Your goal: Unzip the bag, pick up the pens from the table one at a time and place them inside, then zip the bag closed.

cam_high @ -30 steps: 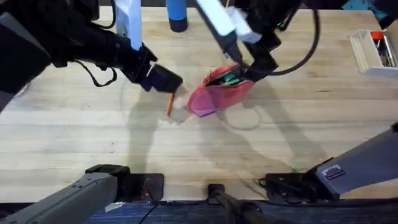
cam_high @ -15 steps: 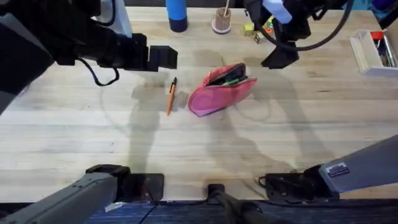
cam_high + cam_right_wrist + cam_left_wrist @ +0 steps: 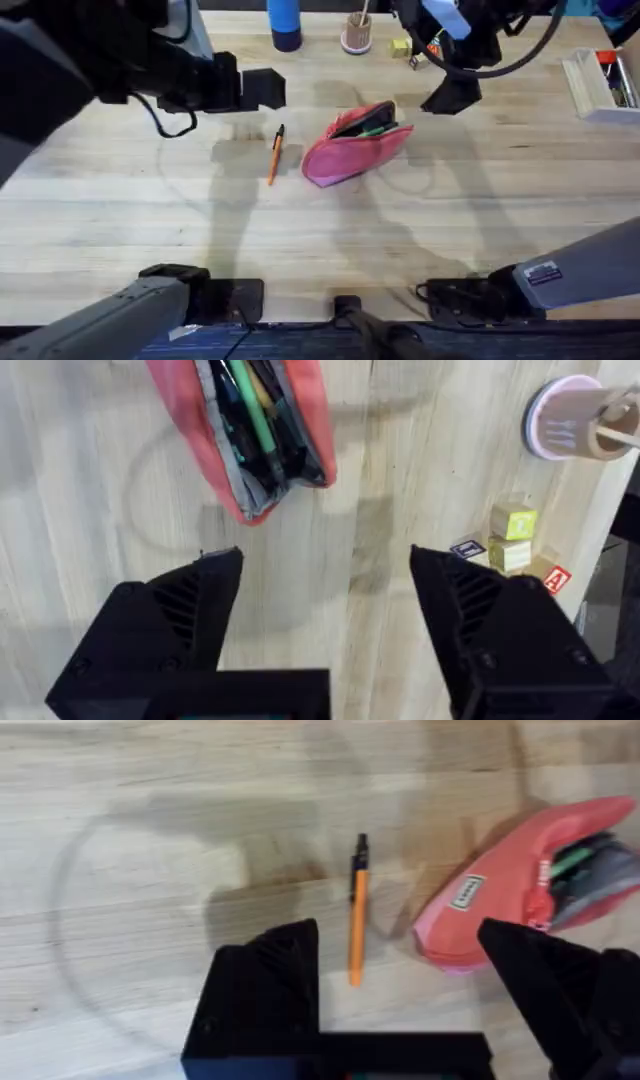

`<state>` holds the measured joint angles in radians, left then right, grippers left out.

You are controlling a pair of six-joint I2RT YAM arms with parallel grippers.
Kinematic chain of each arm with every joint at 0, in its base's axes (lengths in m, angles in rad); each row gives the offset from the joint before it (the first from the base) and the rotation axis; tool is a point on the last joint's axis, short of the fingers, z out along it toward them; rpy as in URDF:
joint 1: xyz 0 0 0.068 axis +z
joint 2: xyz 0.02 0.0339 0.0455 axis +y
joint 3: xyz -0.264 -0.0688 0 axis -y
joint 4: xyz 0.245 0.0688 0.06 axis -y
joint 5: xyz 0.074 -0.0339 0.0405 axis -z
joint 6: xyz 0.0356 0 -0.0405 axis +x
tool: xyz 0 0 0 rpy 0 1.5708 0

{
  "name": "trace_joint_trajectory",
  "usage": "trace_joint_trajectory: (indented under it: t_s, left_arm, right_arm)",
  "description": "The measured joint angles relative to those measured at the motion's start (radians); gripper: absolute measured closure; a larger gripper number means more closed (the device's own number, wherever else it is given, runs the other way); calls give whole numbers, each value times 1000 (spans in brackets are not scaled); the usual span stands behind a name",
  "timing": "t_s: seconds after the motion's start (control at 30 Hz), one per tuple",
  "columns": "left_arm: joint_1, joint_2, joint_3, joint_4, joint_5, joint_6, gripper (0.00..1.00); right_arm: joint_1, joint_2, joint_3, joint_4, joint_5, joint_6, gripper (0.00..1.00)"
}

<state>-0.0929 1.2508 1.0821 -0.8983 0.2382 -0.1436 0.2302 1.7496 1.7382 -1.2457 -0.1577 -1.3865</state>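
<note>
The light wooden table (image 3: 330, 230) carries the pink-red bag (image 3: 355, 150) toward the middle of its far half, lying unzipped with the green pen (image 3: 250, 415) inside its dark lining. The left gripper (image 3: 405, 985) hangs above the table beside the bag, fingers spread wide and empty. The right gripper (image 3: 325, 600) is raised toward the far edge, likewise spread and holding nothing. The orange pen (image 3: 274, 155) with its black cap lies on the wood just beside the bag, not touching it.
</note>
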Motion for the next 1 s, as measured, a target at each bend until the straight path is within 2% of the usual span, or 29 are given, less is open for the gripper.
trace_joint_trajectory:
  t_s: [0.27,0.4,0.83,1.0]
  left_arm:
    - [-86,159,0,49,-88,-4,6]
    - [-112,227,0,93,-118,-4,6]
    - [-118,466,1,190,-154,-3,6]
    - [-124,485,23,198,-164,-8,6]
  right_arm:
    - [0,0,0,0,0,3,5]
    - [0,0,0,0,0,3,5]
    - [0,0,0,0,0,3,4]
    - [0,0,0,0,0,3,5]
